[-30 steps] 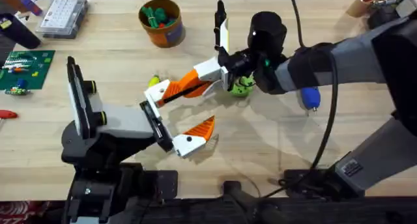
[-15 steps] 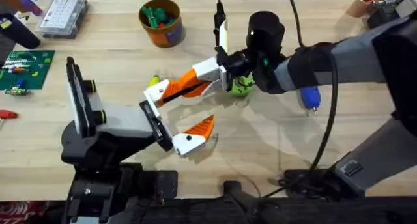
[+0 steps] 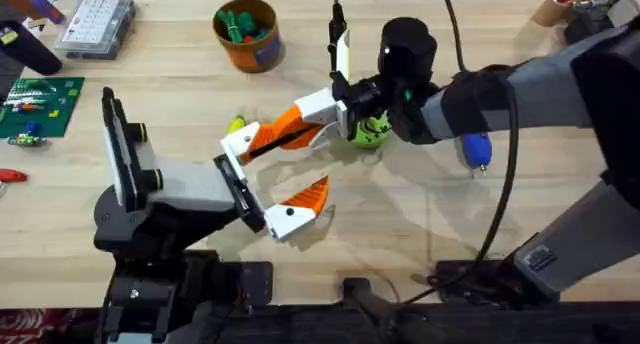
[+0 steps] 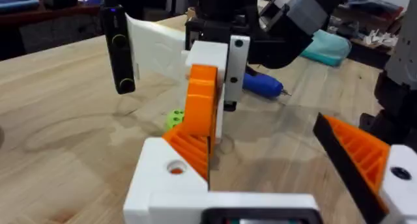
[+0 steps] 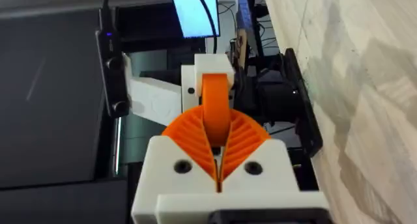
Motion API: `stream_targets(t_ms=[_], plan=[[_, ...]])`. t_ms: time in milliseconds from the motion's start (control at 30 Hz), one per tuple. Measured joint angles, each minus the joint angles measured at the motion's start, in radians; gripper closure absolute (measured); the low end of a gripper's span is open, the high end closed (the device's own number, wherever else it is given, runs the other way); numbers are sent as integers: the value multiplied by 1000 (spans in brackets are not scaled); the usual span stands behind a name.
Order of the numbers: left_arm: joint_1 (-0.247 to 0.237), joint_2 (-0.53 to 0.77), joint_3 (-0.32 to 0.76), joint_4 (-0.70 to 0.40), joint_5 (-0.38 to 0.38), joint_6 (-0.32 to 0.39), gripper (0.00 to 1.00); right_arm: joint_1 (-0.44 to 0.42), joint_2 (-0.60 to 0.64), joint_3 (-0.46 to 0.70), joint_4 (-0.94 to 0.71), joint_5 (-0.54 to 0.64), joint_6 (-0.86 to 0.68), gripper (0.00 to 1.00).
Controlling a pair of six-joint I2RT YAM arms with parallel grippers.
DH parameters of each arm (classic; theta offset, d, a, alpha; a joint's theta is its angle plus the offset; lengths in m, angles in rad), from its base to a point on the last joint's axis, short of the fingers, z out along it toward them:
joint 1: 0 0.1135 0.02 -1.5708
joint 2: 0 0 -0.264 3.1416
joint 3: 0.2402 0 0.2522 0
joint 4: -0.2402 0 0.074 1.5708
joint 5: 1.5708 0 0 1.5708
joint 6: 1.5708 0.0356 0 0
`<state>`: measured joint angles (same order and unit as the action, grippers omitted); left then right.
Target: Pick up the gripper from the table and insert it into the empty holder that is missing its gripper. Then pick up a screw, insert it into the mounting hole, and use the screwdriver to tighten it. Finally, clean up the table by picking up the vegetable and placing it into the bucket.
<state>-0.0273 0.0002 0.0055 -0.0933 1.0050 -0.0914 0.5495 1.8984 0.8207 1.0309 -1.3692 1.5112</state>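
The vegetable [image 3: 371,132] is half hidden behind the right hand [image 3: 322,124], so only a lime-green lump shows on the counter [image 3: 420,214] just right of that hand's white body; in the left wrist view it is a small green scrap [image 4: 174,118] behind the orange parts. The screwdriver [image 3: 476,149] is partly covered by the right arm, its blue handle and pale tip lying right of centre. The right hand's orange pads are pressed together on the gripper [image 3: 283,130], one orange wedge (its tip reaches the holder [image 3: 240,140]). Whether the wedge is seated in the holder cannot be told. The left hand [image 3: 268,174] stands apart, clamped on nothing: one bracket is the holder, the other bracket carries one orange finger [image 3: 306,195] nearer the camera. One bucket [image 3: 246,33] stands at the far side, left of centre, with dark green pieces inside whose number is hard to make out. One clear parts box [image 3: 95,24] sits far left.
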Motion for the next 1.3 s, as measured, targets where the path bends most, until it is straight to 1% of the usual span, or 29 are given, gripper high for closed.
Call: stream_targets(t_ms=[567,600,633,733,767,800,833,900,1300], plan=[[0,0,0,0,0,0,14,0,0,0,0,0,1,987],[0,0,0,0,0,1,14,0,0,0,-1,1,4,938],[0,0,0,0,2,2,14,1,0,0,-5,5,7,824],[-1,0,0,0,8,8,14,11,4,0,-15,21,13,374],[-1,0,0,0,8,8,14,14,5,0,-16,24,15,209],[-1,0,0,0,8,8,14,16,5,0,-15,26,15,83],[-1,0,0,0,9,8,14,18,5,0,-15,28,15,29],[-1,0,0,0,9,8,14,19,5,0,-15,31,18,7],[-1,0,0,0,9,8,14,19,5,0,-15,53,22,6]])
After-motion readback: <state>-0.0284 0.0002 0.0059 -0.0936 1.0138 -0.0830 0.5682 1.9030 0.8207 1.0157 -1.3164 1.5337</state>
